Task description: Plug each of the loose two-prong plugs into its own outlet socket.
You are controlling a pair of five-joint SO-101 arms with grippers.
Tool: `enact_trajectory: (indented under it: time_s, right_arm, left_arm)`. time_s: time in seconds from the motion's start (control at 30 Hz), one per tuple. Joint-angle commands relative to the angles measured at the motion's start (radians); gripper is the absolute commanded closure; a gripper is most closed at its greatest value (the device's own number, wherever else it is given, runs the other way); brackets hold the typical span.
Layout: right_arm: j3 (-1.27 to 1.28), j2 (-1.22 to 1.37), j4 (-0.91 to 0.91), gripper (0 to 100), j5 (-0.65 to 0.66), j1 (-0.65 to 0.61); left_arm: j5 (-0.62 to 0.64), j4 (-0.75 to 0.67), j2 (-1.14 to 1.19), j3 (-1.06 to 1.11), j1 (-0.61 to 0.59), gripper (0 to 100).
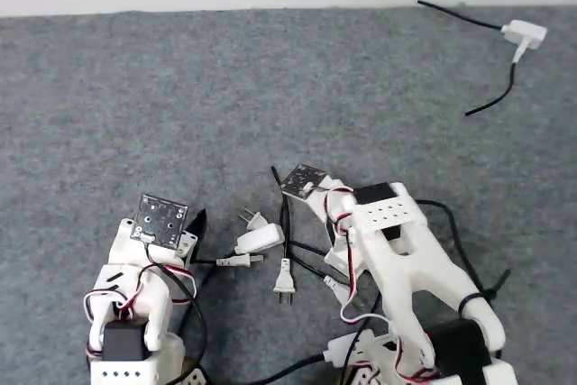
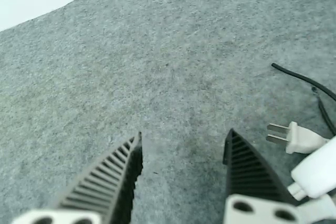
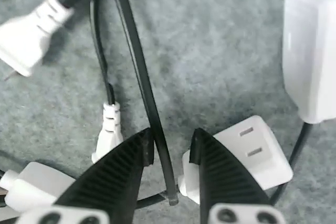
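Note:
My left gripper is open over bare grey carpet, with nothing between its fingers. Just off to one side of it lies a white two-prong plug, next to a white adapter body. In the high view these lie in a cluster mid-table: one plug, the adapter, another plug and a third plug. My right gripper is open low over a black cable. A white two-slot outlet socket lies beside one finger.
A large white block lies beyond the socket, and a white plug and a small white connector lie off the other side. Far at the back right a white outlet socket with a plug already in it lies alone, a black cable running from each. Black cables tangle between the arms.

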Motion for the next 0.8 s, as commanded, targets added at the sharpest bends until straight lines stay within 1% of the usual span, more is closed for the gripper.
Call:
enact_trajectory:
  time_s: [0.0,0.17,0.4,0.53,0.63,0.77]
  right_arm:
    - [-0.021,-0.041,0.013,87.7,0.011,0.01]
    - [-0.08,-0.058,0.114,87.6,0.009,-0.021]
    - [-0.078,-0.18,0.186,87.6,-0.075,-0.18]
    - [-0.049,-0.202,0.206,87.6,-0.12,-0.274]
    - [-0.015,-0.2,0.173,87.6,-0.124,-0.283]
    - [0.003,-0.2,0.162,87.6,-0.12,-0.259]
  left_arm:
    - [0.005,-0.011,-0.006,-0.012,0.003,75]
    - [0.005,-0.011,-0.006,-0.012,0.003,75]
    - [0.005,-0.011,-0.006,-0.012,0.003,75]
    - [0.005,-0.011,-0.006,-0.012,0.003,75]
    - [0.005,-0.009,-0.006,-0.012,0.003,75]
    - [0.005,-0.009,-0.006,-0.012,0.002,75]
